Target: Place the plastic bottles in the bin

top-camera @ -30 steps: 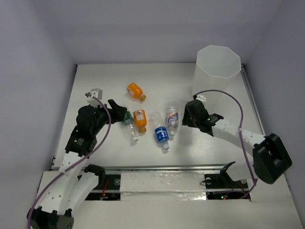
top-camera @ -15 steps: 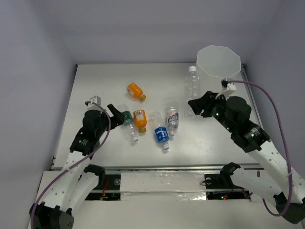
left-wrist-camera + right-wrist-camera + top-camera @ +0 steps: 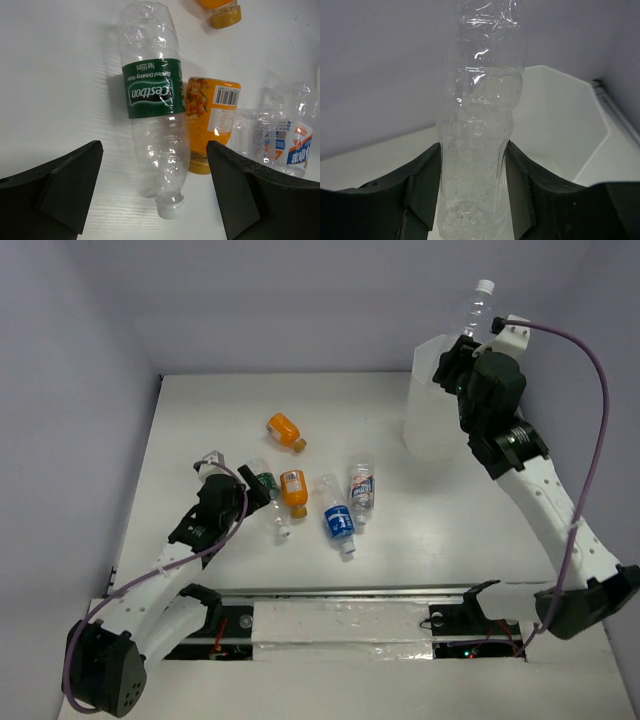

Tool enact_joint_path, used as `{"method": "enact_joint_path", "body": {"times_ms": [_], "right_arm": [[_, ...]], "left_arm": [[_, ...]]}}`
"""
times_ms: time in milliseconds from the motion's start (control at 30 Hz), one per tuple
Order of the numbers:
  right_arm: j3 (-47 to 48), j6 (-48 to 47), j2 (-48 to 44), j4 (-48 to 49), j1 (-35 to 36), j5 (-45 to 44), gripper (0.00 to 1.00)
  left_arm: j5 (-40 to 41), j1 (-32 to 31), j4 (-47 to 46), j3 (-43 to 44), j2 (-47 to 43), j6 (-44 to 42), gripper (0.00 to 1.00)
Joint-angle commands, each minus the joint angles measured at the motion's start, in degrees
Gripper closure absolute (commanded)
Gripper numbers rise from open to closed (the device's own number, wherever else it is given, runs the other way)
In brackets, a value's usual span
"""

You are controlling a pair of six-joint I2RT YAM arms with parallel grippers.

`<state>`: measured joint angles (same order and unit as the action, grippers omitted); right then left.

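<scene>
Right gripper (image 3: pixel 472 192): clenched on a clear bottle (image 3: pixel 478 302), upright, cap cut off in the wrist view.
Bin (image 3: pixel 425 430): table's 1 o'clock, rim partly hidden behind the arm; whether the bottle is over its opening is unclear.
Left gripper (image 3: pixel 157 187): released, jaws flanking the green-label bottle (image 3: pixel 150 90) at 8 o'clock.

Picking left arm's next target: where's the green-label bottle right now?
Top view, left of centre: the green-label bottle lies just left of an orange bottle; in the left wrist view its cap end sits between the open left fingers.
</scene>
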<state>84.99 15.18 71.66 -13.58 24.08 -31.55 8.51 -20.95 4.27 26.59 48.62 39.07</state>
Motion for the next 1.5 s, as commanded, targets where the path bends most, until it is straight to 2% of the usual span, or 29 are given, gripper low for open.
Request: {"method": "enact_joint_path", "body": {"times_ms": [0, 233, 333, 467, 567, 600, 700, 733, 1100, 1300, 1467], "right_arm": [[4.47, -4.63, 3.74, 6.72, -5.68, -7.82, 0.57], [11.15, -9.64, 14.64, 9.8, -10.53, -7.48, 0.54], [13.79, -9.12, 18.77, 7.96, -11.24, -6.77, 0.52], [11.87, -7.01, 20.01, 7.87, -11.24, -5.54, 0.48], [10.9, -6.3, 19.84, 7.26, -11.24, -5.63, 0.39], [10.72, -6.04, 19.4, 6.73, -11.24, -5.63, 0.32], [8.89, -5.86, 17.91, 7.25, -11.24, -5.45, 0.21], [8.62, -5.78, 17.47, 7.26, -11.24, -5.28, 0.2], [5.54, -2.98, 10.7, 5.06, -11.24, -2.2, 0.2], [-6.92, 4.05, -0.63, 8.39, -10.63, 9.12, 0.26], [-14.84, 5.74, -5.21, 10.42, -5.63, 14.66, 0.26]], "left_arm": [[2.91, -0.84, -4.53, -1.45, 1.91, 0.57, 0.17], [4.14, -0.85, -7.96, -2.15, 4.11, 0.22, 0.16], [4.4, -0.85, -9.01, -2.86, 5.78, 0.13, 0.16], [6.16, -0.85, -10.6, -3.56, 8.15, -0.22, 0.16], [6.87, -0.85, -11.65, -3.74, 10.43, -0.49, 0.16], [7.04, -0.85, -12.53, -3.82, 10.7, -0.66, 0.16], [7.22, -0.85, -13.59, -3.56, 11.76, -0.84, 0.16], [7.22, -0.85, -14.11, -3.3, 12.02, -0.92, 0.16], [6.87, -1.37, -15.61, -1.1, 11.59, -1.1, 0.18], [6.52, -1.37, -15.87, -1.63, 7.54, -0.57, 0.16], [6.6, -1.37, -17.19, 0.65, 14.64, -1.45, 0.14]]}}
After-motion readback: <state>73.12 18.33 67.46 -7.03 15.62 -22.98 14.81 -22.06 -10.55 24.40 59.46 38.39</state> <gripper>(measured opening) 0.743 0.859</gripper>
